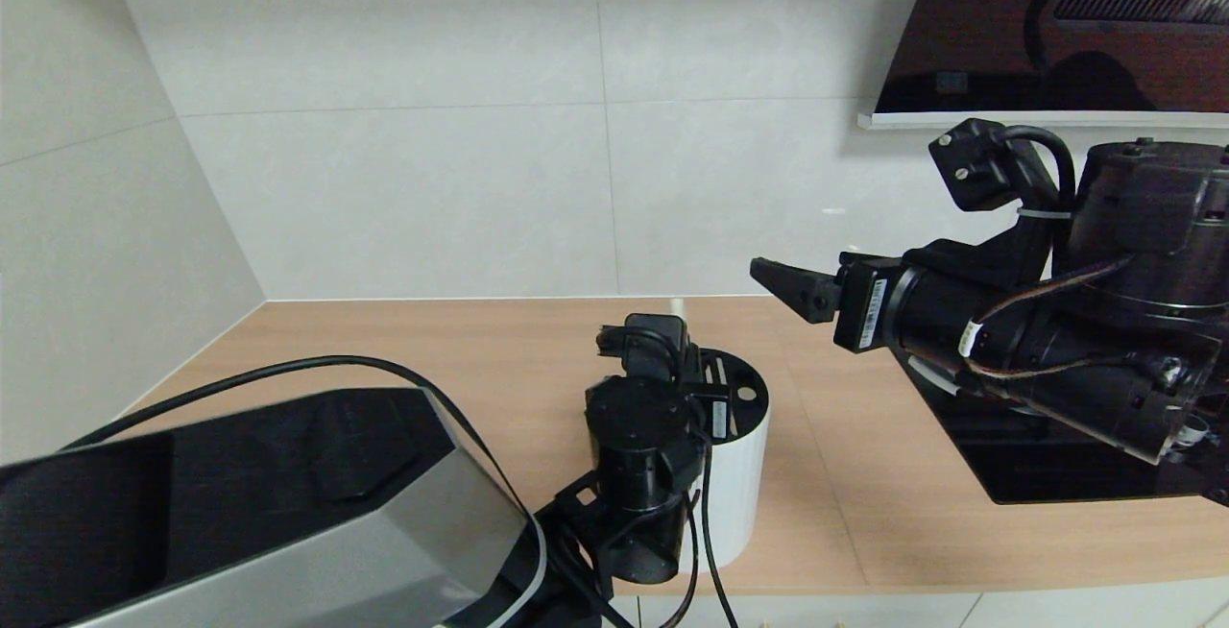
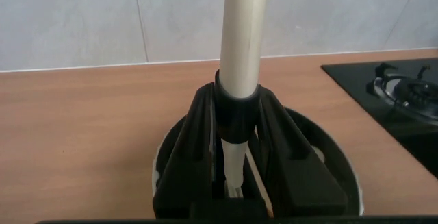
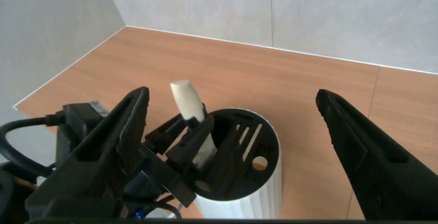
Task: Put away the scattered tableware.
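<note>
While the left gripper [image 2: 237,104] pinches the cream handle [image 2: 241,39] over the slotted holder [image 3: 267,196], keep it upright when lowering; the right gripper [image 3: 231,97], spread, hovers at two o'clock.

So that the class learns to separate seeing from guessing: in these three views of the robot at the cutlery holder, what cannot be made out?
- Working end of the utensil: in the left wrist view it is hidden by the left gripper and the lid below, so the kind of tool cannot be told.
- Contents of the holder: in the head view the left wrist blocks most of its top.
- The hob: cut off by the picture's edge in the left wrist view.
</note>
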{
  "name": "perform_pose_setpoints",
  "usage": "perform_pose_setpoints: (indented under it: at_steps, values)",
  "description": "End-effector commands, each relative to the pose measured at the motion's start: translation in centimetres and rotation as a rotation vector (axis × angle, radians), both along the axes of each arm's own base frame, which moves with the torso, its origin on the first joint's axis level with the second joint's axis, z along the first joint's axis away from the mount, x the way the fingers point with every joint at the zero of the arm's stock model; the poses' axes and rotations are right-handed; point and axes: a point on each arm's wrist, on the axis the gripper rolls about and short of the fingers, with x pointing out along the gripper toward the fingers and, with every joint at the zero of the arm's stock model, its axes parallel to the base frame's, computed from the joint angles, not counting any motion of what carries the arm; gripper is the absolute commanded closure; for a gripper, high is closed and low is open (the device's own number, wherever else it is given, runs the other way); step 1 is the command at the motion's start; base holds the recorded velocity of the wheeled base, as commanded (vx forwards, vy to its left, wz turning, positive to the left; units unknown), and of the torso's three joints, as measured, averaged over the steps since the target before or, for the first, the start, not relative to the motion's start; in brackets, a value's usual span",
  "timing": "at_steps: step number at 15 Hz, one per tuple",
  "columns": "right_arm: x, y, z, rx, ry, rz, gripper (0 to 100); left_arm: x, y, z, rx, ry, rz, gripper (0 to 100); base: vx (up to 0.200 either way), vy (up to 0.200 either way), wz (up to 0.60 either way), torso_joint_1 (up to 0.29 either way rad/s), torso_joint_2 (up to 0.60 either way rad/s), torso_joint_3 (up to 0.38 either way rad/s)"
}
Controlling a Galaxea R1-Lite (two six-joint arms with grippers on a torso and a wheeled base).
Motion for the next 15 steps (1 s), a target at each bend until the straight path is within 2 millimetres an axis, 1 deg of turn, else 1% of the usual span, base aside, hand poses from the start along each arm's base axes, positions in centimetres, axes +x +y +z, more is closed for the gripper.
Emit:
perform_pose_setpoints:
  at_steps: [1, 6, 7, 9, 13, 14, 15]
  values:
    - [0.1, 0.0, -0.1, -0.002, 0.002, -0.001, 0, 0.1, -0.1, -0.3, 0.005, 0.004, 0.0, 0, 0.0, 0.0, 0.0, 0.0, 0.0, 0.0]
    - [0.0, 0.0, 0.0, -0.001, 0.001, 0.001, 0, 0.0, 0.0, 0.1, -0.005, -0.003, 0.002, 0, 0.0, 0.0, 0.0, 0.0, 0.0, 0.0]
    - [0.0, 0.0, 0.0, 0.0, -0.001, 0.001, 0, -0.1, 0.1, 0.5, -0.011, -0.008, 0.003, 0, 0.0, 0.0, 0.0, 0.0, 0.0, 0.0]
    - [-0.1, 0.0, 0.1, 0.002, -0.003, 0.001, 0, -0.6, 0.8, 2.5, -0.041, -0.035, 0.007, 0, 0.0, 0.0, 0.0, 0.0, 0.0, 0.0]
    - [-0.4, -0.3, -0.1, -0.002, -0.003, -0.005, 0, -2.5, 3.9, 5.9, -0.066, -0.063, -0.035, 0, 0.0, 0.0, 0.0, 0.0, 0.0, 0.0]
    - [-0.8, -0.6, 0.4, 0.004, -0.02, -0.008, 0, -3.6, 5.2, 7.6, -0.083, -0.083, -0.079, 0, 0.0, 0.0, 0.0, 0.0, 0.0, 0.0]
    - [-1.7, -1.4, 1.4, 0.028, -0.049, -0.011, 0, -5.8, 7.5, 10.5, -0.096, -0.103, -0.134, 0, 0.0, 0.0, 0.0, 0.0, 0.0, 0.0]
